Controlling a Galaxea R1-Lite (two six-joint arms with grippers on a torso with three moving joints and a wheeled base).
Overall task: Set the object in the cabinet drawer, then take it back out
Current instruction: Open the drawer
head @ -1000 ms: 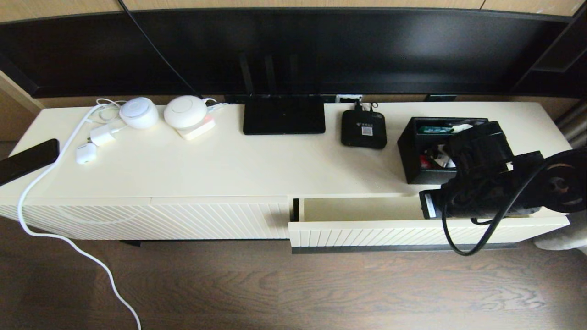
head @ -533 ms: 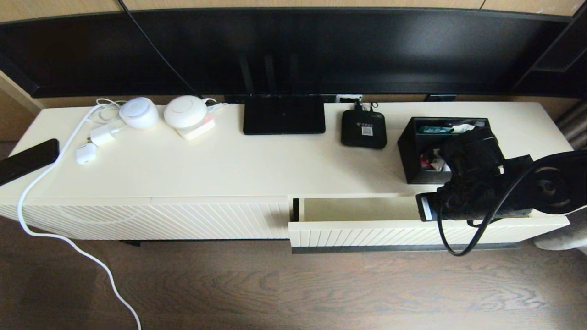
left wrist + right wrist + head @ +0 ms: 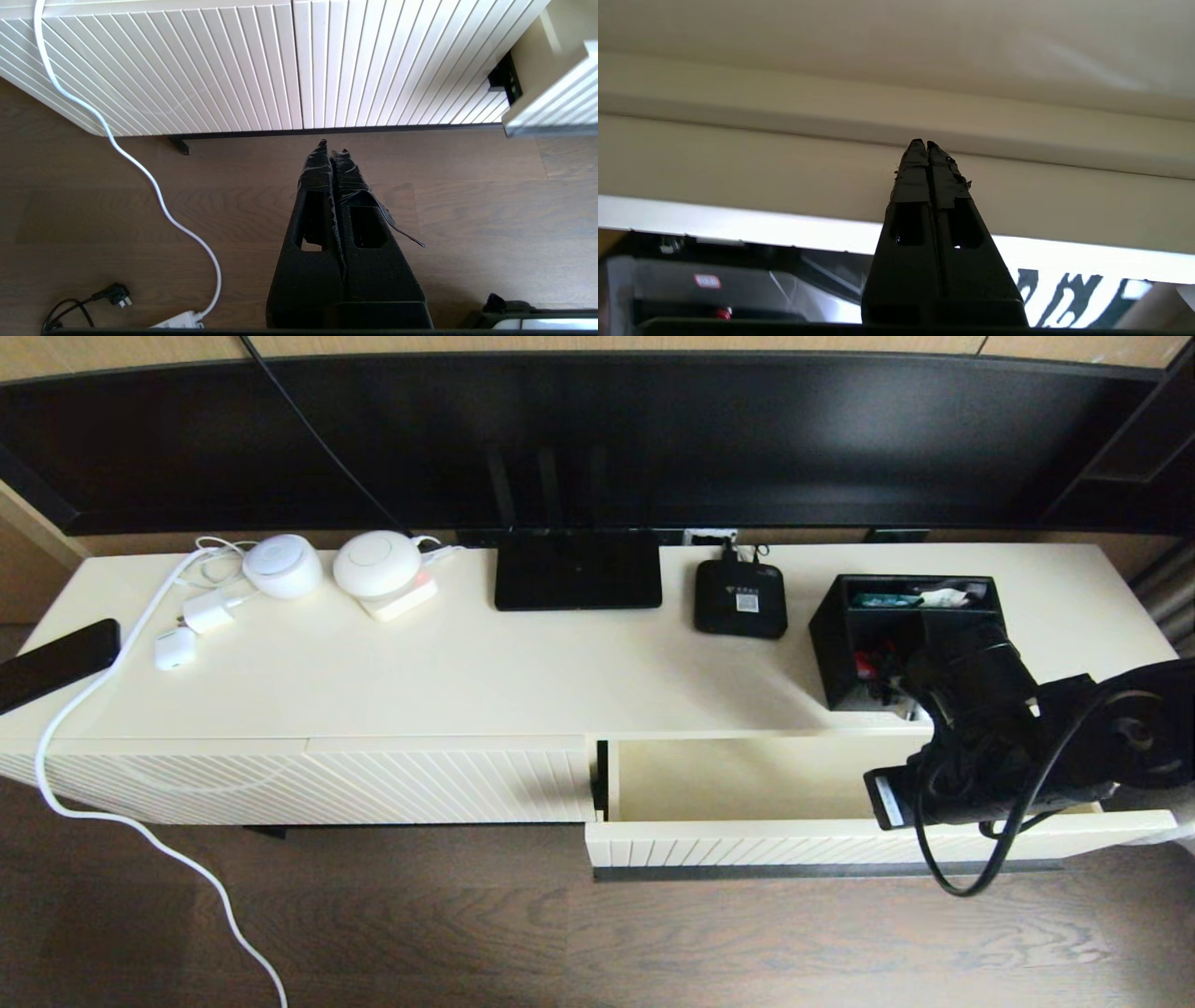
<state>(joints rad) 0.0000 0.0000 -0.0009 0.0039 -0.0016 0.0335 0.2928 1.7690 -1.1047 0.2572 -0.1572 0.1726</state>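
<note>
The black organizer box (image 3: 861, 695) stands on the cabinet top at the right, with small red and teal items in its compartments. Just below it the cream drawer (image 3: 747, 845) is pulled partway out, its plain interior (image 3: 738, 779) bare and its dark bar handle (image 3: 794, 872) along the bottom. My right arm (image 3: 990, 747) hangs over the drawer's right part and hides the box's near right corner. The right gripper (image 3: 926, 142) is shut, its tips against a cream panel of the drawer (image 3: 784, 163). My left gripper (image 3: 331, 145) is shut on nothing, high over the floor.
On the cabinet top lie a flat black router (image 3: 577, 581), a small black device (image 3: 740, 599), two white round devices (image 3: 283, 565), a phone (image 3: 56, 663) and a white cable (image 3: 93, 691) running to the floor. A ribbed panel without handle (image 3: 373, 784) sits left of the drawer.
The drawer has slid further out toward me, showing more of its interior. My right arm has drawn back with it, uncovering more of the box.
</note>
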